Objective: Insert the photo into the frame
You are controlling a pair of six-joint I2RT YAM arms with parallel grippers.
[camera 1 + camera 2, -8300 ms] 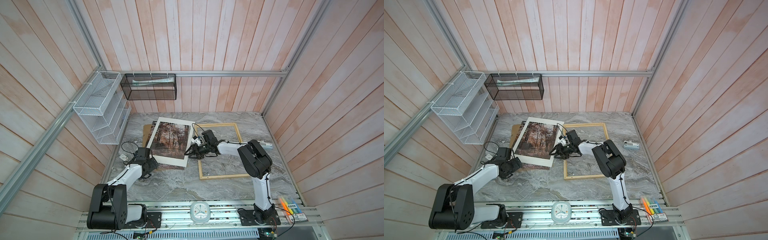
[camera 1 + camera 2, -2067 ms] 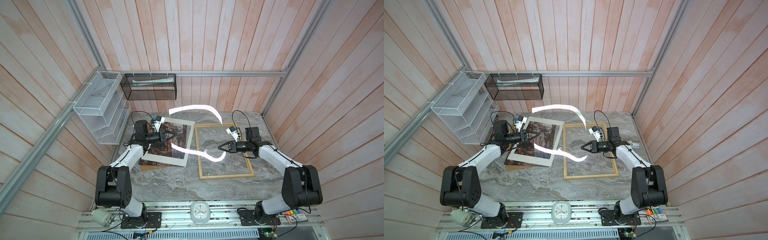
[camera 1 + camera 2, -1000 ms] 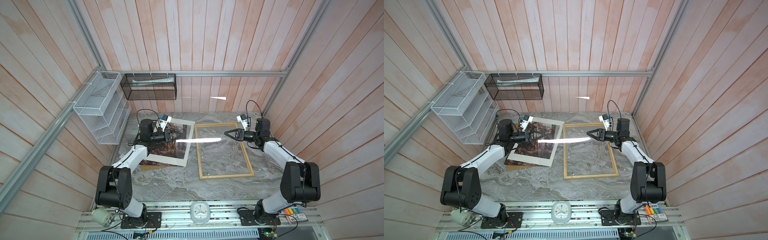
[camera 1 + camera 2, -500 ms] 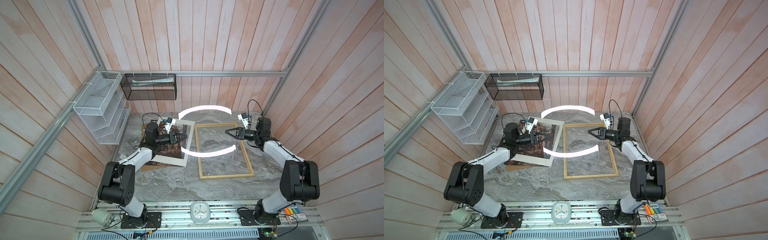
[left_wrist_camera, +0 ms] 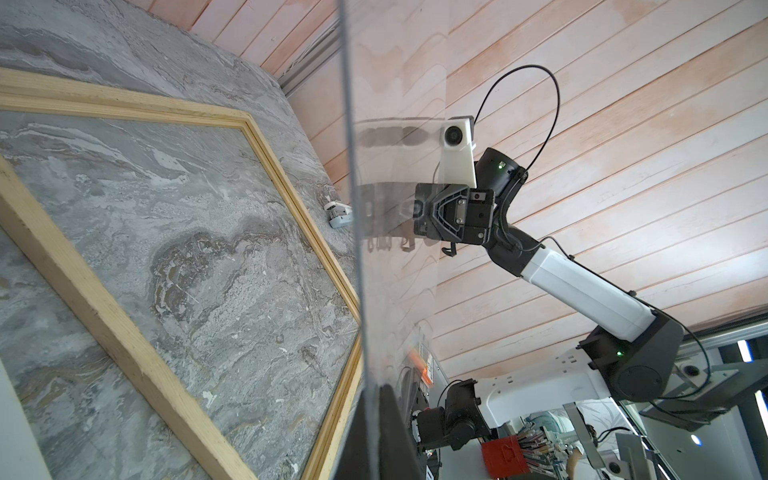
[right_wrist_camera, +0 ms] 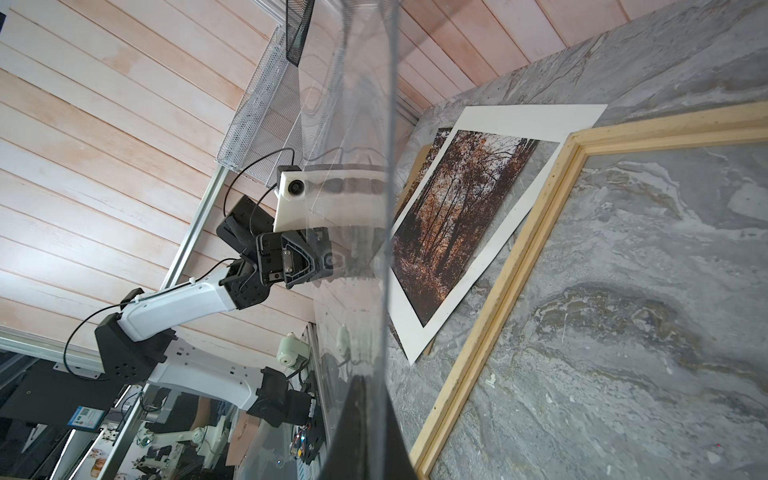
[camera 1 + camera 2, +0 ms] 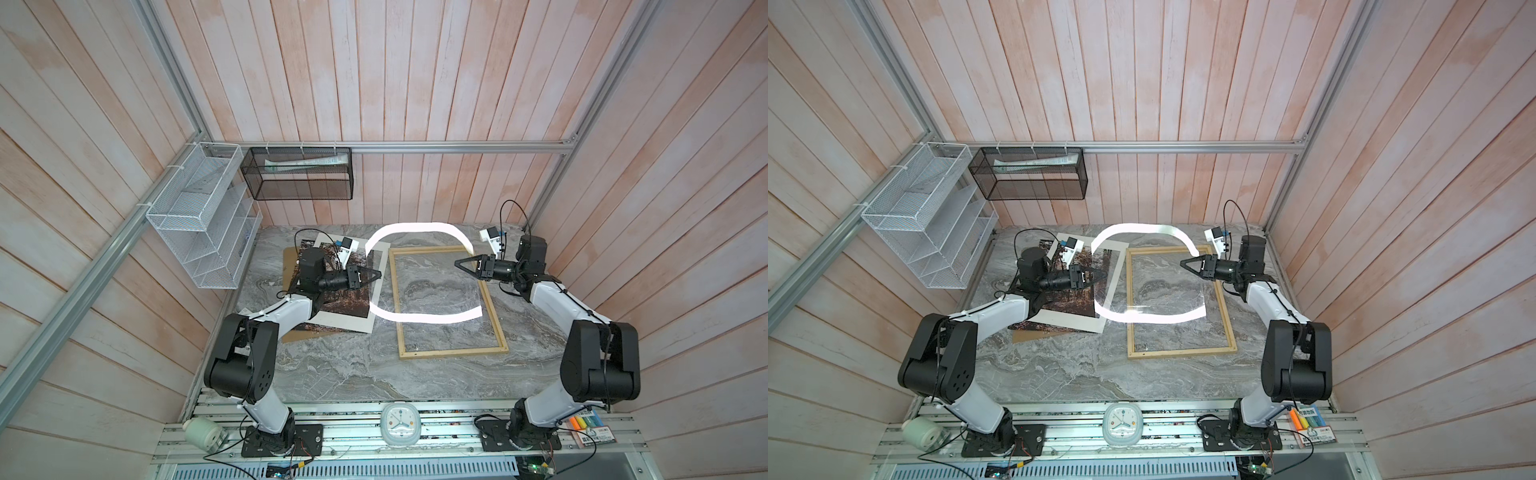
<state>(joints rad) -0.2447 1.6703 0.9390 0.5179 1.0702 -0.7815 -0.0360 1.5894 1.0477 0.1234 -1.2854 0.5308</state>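
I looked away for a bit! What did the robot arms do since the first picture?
Both arms rose. The left gripper, which rested low near its base, and the right gripper, which reached over to the white mat, now pinch a clear sheet between them, bowed above the frame. The white mat and frame lie where they were, but the photo has shifted a little to the left under the mat.

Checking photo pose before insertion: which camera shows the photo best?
Right wrist: the photo, under the white mat, shows large and sharp. In both top views the photo is small, partly behind the left gripper. Left wrist misses it.
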